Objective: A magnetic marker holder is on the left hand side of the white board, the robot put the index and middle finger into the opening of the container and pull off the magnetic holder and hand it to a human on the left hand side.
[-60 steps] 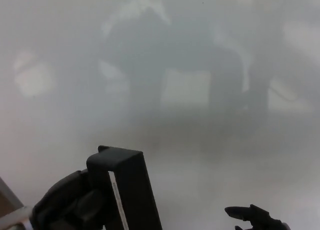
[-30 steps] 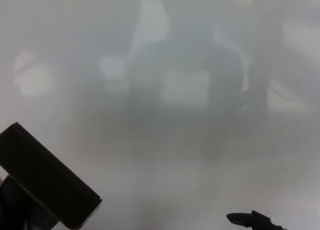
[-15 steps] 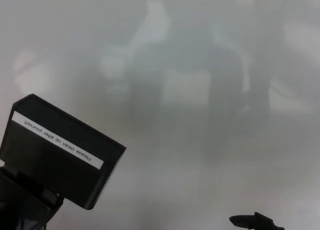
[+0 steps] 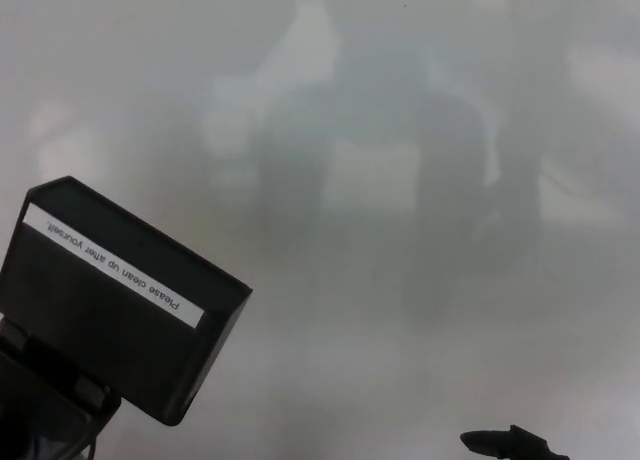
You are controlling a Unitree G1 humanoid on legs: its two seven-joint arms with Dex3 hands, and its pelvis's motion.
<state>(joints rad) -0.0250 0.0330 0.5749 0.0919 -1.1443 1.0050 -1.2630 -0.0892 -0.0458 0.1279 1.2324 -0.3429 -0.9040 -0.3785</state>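
The black marker holder (image 4: 115, 300) is filling your lower left corner, tilted with its white label strip facing you, and is blocking any path there. The whiteboard (image 4: 400, 130) is lying bare across the middle and right, giving you open room. Both robot hands are poking in at the bottom edge.

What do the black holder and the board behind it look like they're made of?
Black holder: likely moulded plastic, though painted metal can't be ruled out. It has a matte, even black finish, crisp flat walls and a white printed label strip. Whiteboard: smooth, glossy, pale surface that shows blurred room reflections, consistent with coated steel or melamine. The left hand under the holder looks like matte black plastic.
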